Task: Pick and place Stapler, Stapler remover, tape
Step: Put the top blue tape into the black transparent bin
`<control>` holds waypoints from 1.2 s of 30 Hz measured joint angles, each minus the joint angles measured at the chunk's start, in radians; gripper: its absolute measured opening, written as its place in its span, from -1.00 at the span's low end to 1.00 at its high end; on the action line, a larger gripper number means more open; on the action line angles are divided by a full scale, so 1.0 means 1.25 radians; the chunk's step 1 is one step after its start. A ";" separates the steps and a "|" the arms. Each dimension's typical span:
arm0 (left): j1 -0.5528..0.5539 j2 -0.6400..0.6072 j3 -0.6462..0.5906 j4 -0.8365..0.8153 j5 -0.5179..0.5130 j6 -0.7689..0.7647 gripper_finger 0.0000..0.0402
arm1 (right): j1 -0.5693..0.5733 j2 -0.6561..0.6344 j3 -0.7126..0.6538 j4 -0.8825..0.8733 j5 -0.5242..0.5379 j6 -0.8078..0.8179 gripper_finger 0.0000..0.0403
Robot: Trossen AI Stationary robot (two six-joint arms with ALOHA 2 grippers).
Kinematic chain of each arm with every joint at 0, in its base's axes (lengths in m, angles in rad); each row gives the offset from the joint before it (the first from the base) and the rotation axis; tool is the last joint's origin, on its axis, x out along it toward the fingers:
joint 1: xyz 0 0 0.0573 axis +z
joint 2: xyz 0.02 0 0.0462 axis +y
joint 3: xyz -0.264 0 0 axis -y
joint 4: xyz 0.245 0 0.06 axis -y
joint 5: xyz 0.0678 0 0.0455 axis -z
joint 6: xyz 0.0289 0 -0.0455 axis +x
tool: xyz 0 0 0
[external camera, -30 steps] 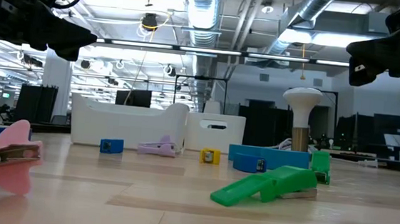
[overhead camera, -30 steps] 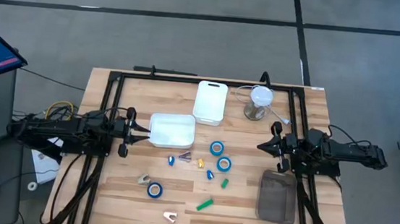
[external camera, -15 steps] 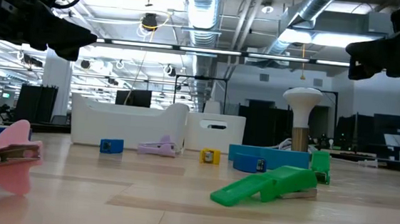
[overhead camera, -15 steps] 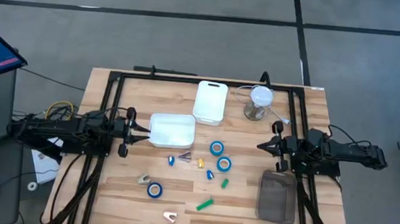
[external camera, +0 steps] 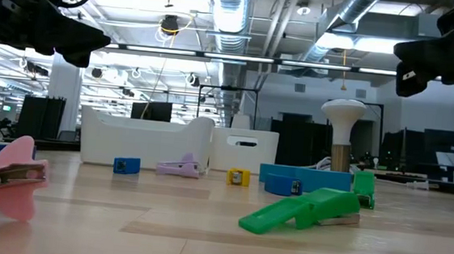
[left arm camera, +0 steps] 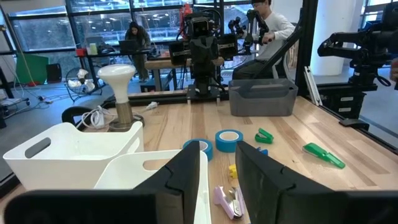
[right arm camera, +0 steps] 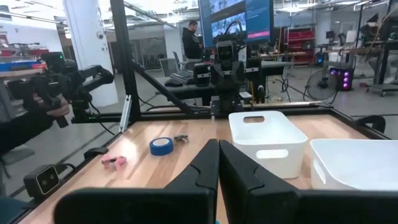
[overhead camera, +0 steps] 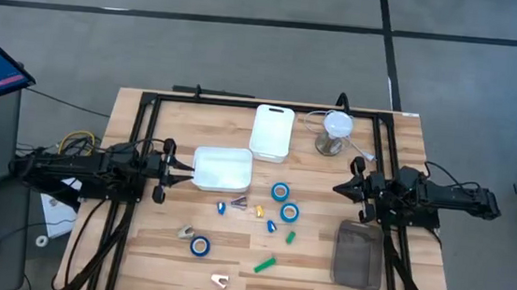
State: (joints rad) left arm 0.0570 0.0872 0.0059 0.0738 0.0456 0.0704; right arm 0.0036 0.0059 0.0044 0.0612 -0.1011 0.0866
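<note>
We see our left gripper [overhead camera: 170, 168] parted and empty, our right gripper [overhead camera: 344, 188] clenched shut; the green stapler [overhead camera: 266, 264] lies flat, its long axis diagonal across the table [overhead camera: 137, 247].

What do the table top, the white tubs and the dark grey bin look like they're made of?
The table top looks like pale wood: jointed strips with visible grain, matte. The two white tubs seem to be smooth moulded plastic with rounded corners. The dark grey bin is probably plastic too, slightly see-through.
</note>
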 joint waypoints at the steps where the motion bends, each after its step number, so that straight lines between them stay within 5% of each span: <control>1: 0.000 0.000 0.000 0.000 0.000 0.000 -0.53 | 0.000 0.000 0.000 0.000 0.000 0.001 -0.99; 36: 0.000 0.000 0.000 0.009 0.000 0.000 -0.53 | 0.001 0.000 0.000 0.014 -0.002 -0.011 -0.99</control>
State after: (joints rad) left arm 0.0571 0.0872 0.0059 0.0849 0.0459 0.0708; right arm 0.0051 0.0061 0.0044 0.0782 -0.1040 0.0727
